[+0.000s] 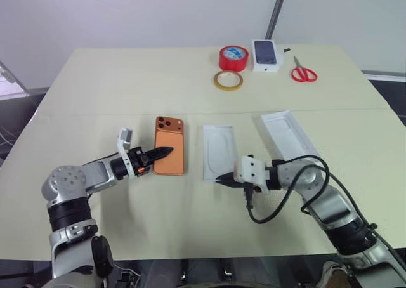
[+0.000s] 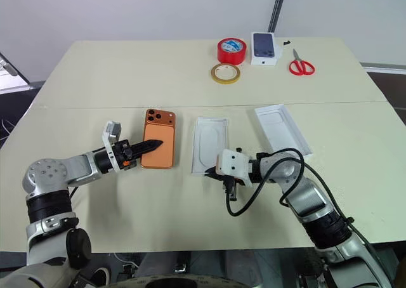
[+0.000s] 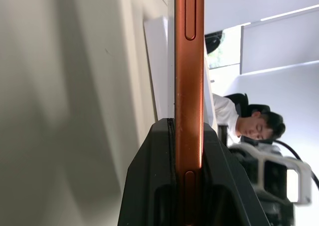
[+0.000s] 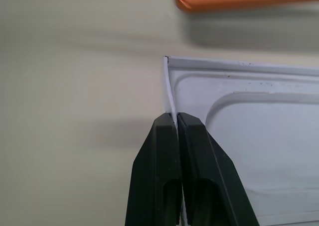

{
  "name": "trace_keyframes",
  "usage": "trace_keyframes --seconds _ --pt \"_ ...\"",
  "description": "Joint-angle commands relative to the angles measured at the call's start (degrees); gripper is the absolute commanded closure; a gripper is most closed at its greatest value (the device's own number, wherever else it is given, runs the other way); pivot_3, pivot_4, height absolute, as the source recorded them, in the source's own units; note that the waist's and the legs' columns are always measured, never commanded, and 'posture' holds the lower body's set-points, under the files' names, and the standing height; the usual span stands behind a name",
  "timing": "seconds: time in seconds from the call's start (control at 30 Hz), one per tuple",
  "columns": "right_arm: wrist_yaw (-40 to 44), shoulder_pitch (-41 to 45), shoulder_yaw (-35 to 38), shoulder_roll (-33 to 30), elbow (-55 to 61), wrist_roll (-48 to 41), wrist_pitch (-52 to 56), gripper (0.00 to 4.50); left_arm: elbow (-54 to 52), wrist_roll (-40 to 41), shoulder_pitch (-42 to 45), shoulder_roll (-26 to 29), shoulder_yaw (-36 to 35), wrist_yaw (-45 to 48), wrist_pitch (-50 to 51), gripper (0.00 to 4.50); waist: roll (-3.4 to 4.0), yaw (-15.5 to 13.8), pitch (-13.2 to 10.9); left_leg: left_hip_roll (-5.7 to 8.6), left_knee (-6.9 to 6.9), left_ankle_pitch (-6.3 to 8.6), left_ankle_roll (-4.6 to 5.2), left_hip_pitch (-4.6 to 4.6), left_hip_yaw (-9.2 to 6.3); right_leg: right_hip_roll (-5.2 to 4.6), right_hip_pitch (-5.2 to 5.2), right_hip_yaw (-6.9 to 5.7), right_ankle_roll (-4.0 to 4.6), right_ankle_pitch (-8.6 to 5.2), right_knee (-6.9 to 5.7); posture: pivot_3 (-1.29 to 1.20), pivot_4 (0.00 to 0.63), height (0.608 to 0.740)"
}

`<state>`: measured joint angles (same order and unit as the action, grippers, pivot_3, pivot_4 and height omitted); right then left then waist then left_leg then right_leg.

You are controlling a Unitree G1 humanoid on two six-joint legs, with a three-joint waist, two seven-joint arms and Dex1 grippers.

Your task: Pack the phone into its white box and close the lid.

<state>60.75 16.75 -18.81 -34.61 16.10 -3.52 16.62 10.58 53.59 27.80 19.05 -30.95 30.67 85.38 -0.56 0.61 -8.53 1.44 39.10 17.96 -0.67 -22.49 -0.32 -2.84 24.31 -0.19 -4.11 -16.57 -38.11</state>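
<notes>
The orange phone [image 1: 169, 145] is held level just above the table at centre left, back up, its camera lenses at the far end. My left gripper [image 1: 166, 151] is shut on its left long edge; the left wrist view shows the phone [image 3: 189, 61] edge-on between the fingers. To its right lies the shallow white box [image 1: 219, 150] with an oval recess. My right gripper [image 4: 176, 115] is shut on that box's thin near edge [image 4: 169, 86]. The lid [image 1: 288, 132], open side up and plain white inside, lies further right.
At the table's far side are a red tape roll [image 1: 233, 58], a yellow tape ring [image 1: 228, 80], a small white box printed with a dark phone [image 1: 266, 54] and red scissors [image 1: 303, 72]. A black cable [image 1: 279, 205] loops from my right wrist. A person [image 3: 249, 124] sits beyond the table.
</notes>
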Motion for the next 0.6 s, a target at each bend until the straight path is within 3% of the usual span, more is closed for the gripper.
trace_keyframes --seconds 0.03,0.17,0.27,0.43,0.6 --pt "-1.0 0.3 -1.9 1.2 3.9 -0.2 1.5 4.47 -0.1 3.6 2.7 -1.1 -2.0 -0.4 1.0 4.5 0.0 0.0 0.0 0.0 0.01 0.0 0.0 0.0 0.0 0.0 0.0 0.0 0.0 0.0 0.0 0.0 0.15 0.74" --pt "-1.6 0.6 -3.1 2.1 4.1 -0.9 3.3 4.47 -0.5 4.5 3.0 -4.7 -3.1 -3.4 0.2 4.5 -0.01 0.0 0.0 0.01 0.03 0.0 0.0 0.0 0.01 0.0 -0.01 0.0 0.0 0.0 0.01 0.0 0.15 0.74" --pt "-2.1 0.8 -2.8 2.8 3.9 -1.5 3.8 3.56 -2.4 5.2 2.0 -7.2 -3.5 -5.5 0.1 4.5 -0.02 0.0 0.0 0.01 0.03 0.0 0.0 0.0 0.0 0.0 -0.01 0.0 0.0 0.0 0.0 0.0 0.15 0.74" --pt "-0.8 1.0 2.1 2.3 7.8 -7.6 4.5 1.12 -5.6 6.7 0.0 -9.4 -2.7 -7.4 0.3 4.5 -0.01 0.1 0.0 0.0 0.03 -0.02 -0.04 0.0 0.0 0.03 0.0 0.0 0.0 0.0 0.0 0.0 0.15 0.74" --pt "3.1 -2.4 13.1 -3.1 8.3 -17.2 6.7 1.12 -7.8 8.9 -2.5 -12.6 -1.7 -8.8 2.0 4.5 -0.03 -0.4 0.0 0.0 0.03 0.0 -0.01 0.0 0.0 0.03 -0.07 0.0 -0.01 0.0 0.04 0.0 0.15 0.74"
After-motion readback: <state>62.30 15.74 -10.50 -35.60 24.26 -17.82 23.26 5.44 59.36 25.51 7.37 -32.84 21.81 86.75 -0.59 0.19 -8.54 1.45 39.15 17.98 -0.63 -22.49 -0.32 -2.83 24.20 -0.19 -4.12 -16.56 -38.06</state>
